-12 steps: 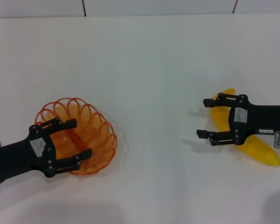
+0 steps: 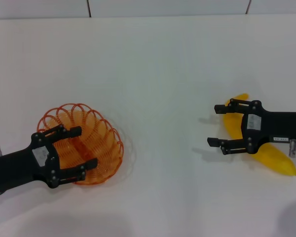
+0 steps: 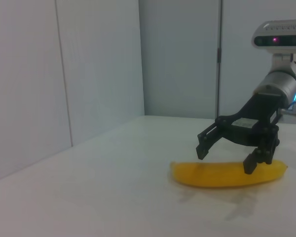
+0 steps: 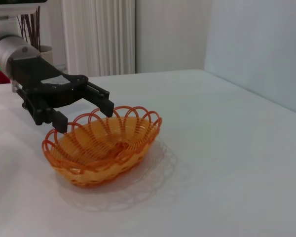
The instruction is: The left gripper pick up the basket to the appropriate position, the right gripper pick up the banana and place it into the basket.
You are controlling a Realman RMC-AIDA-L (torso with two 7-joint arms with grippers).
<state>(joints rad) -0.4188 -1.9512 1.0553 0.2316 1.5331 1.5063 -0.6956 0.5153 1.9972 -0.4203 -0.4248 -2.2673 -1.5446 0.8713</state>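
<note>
The orange wire basket (image 2: 106,148) sits on the white table at the left. My left gripper (image 2: 86,146) is open just above it, its fingers reaching past the near rim over the middle of the basket. The right wrist view shows the same gripper (image 4: 84,117) close over the basket (image 4: 113,148), gripping nothing. The yellow banana (image 2: 274,159) lies on the table at the right. My right gripper (image 2: 213,125) is open over it, fingertips reaching past the banana toward the table's middle. In the left wrist view the right gripper (image 3: 225,159) hovers just above the banana (image 3: 212,176).
The bare white table (image 2: 158,74) stretches between basket and banana. A wall runs along the table's far edge. A wrist camera unit (image 3: 281,34) shows above the right arm.
</note>
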